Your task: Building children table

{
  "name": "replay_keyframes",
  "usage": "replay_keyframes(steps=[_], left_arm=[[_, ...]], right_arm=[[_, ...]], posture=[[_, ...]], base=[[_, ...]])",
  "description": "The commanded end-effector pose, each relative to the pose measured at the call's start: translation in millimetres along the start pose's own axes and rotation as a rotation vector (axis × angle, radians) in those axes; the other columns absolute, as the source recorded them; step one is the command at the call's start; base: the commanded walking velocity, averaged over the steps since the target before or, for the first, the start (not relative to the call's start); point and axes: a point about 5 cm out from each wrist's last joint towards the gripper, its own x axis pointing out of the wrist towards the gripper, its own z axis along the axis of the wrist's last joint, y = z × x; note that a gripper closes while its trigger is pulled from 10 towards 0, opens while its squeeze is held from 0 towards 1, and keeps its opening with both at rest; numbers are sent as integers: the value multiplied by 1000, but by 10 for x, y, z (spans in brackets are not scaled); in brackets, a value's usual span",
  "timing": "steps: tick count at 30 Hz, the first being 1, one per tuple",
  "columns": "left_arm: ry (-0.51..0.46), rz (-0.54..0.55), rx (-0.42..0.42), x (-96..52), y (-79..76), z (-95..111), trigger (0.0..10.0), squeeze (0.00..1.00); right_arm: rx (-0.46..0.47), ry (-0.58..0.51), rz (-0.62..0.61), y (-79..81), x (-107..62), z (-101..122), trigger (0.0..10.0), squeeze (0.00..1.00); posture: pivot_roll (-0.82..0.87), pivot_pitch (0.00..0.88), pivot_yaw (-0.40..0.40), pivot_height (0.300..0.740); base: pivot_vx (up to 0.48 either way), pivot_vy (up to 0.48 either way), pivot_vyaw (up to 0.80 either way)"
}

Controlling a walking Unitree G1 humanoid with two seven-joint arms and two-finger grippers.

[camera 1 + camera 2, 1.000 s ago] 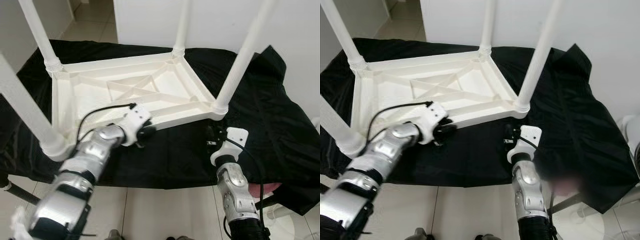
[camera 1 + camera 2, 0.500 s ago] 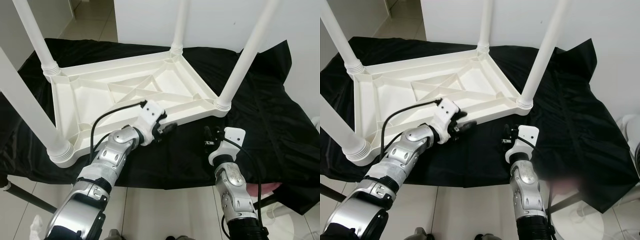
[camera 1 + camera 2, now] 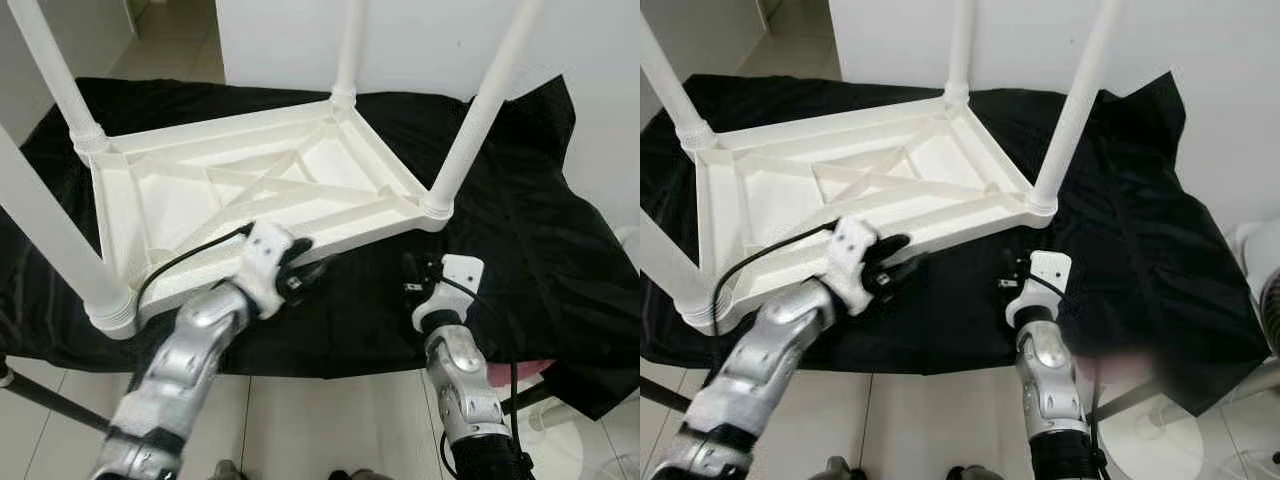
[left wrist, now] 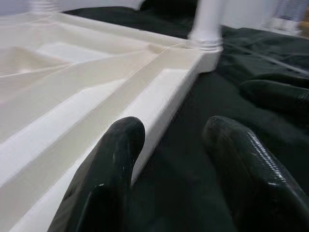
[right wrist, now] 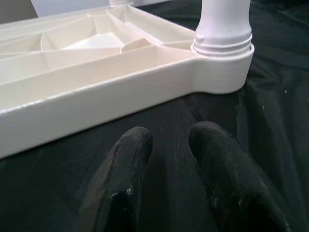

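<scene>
Two claws by upturned table [image 3: 250, 190]: left claw [image 4: 169, 159] straddles rim, right claw [image 5: 166, 169] apart

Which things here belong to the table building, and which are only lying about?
Job: white children table, upside down with four legs screwed in; left gripper at its near rim; right gripper.

Lying about: black cloth underneath; pink object, partly hidden.

Head stereo pair looks forward-down over the upturned white plastic table [image 3: 262, 188] on black cloth [image 3: 520, 230]; both wrist cameras sit close, sharing its near rim.
</scene>
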Motion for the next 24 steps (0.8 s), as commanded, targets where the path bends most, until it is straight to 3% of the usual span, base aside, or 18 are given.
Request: replay_keyframes(steps=[1,6,13,17,24], left_arm=[[5,-42,16,-57,-8,36,10000,0],[72,28,45,-213,151,6,10000,0],[144,74,98,-317,275,-44,10000,0],[237,100,151,-432,379,-106,10000,0],[353,63,180,-493,422,-197,10000,0]], right_arm=[[0,-4,-4,-10,19,6,10000,0],[5,-6,10,21,71,21,10000,0],[6,-7,21,43,99,30,10000,0],[5,-9,21,41,112,31,10000,0],[5,-8,11,23,98,20,10000,0]], posture=[[18,93,-61,740],[36,99,-73,740],[43,101,-75,740],[41,104,-73,740],[30,109,-64,740]], base=[[0,0,0],[0,0,0],[0,0,0],[0,0,0],[0,0,0]])
